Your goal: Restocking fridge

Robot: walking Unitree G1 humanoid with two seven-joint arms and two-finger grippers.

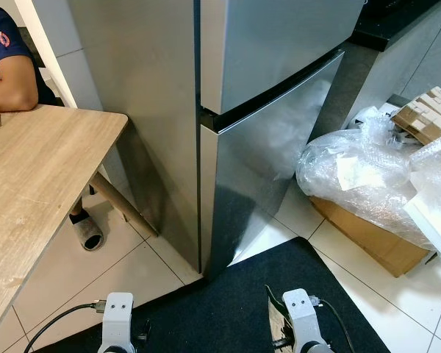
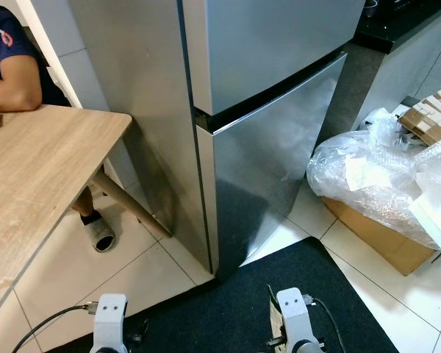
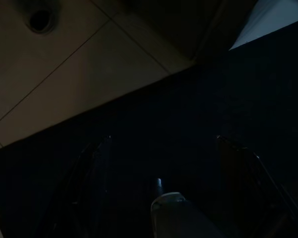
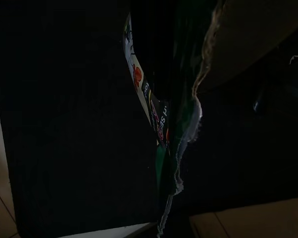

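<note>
Stainless two-door fridge at frame centre and top in the head views, standing on pale floor tiles, both doors shut, dark seam between upper and lower door running diagonally. Dark mat at lower centre, reaching to the base of the fridge.

Wooden table at left of frame, one slanted leg visible beneath it. Seated at the table, upper left corner: a person's arm in a dark sleeve, resting on the tabletop; a foot in a slipper under the table edge.

At right of frame: a cardboard box on the tiles, covered by crumpled clear plastic wrap.

Both white arms low at the bottom edge, wrists just above the mat.

Left gripper: seen in the dark left wrist view, two black fingers spread well apart, nothing between them, hanging over mat and tile.

Right gripper: fingers clamped on a printed snack packet, thin and edge-on in the right wrist view, with red and white print and a frayed torn edge. Same packet visible in the left eye view as a pale sliver beside the right wrist, lower centre-right, over the mat and in front of the fridge.
</note>
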